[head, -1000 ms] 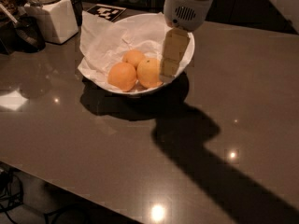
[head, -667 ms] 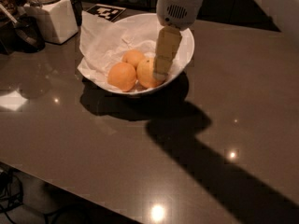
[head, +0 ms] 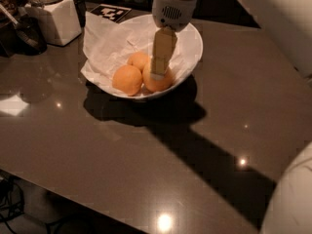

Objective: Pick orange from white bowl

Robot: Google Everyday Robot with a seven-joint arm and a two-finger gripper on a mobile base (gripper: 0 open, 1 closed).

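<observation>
Dark worktop (head: pixel 146 169) carrying white bowl (head: pixel 194 48); orange (head: pixel 165 82) sitting at bowl's 6 o'clock, pincer (head: pixel 157 73) hanging at orange's 12, tip appearing on its top; clenched or released, cannot tell.

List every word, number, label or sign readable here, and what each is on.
No words or numbers are readable.
Only sign: a black-and-white patterned square marker lying on the dark table behind the wide glossy white bowl; no letters on it.
The end effector hangs over the large pale orange in that bowl.
</observation>
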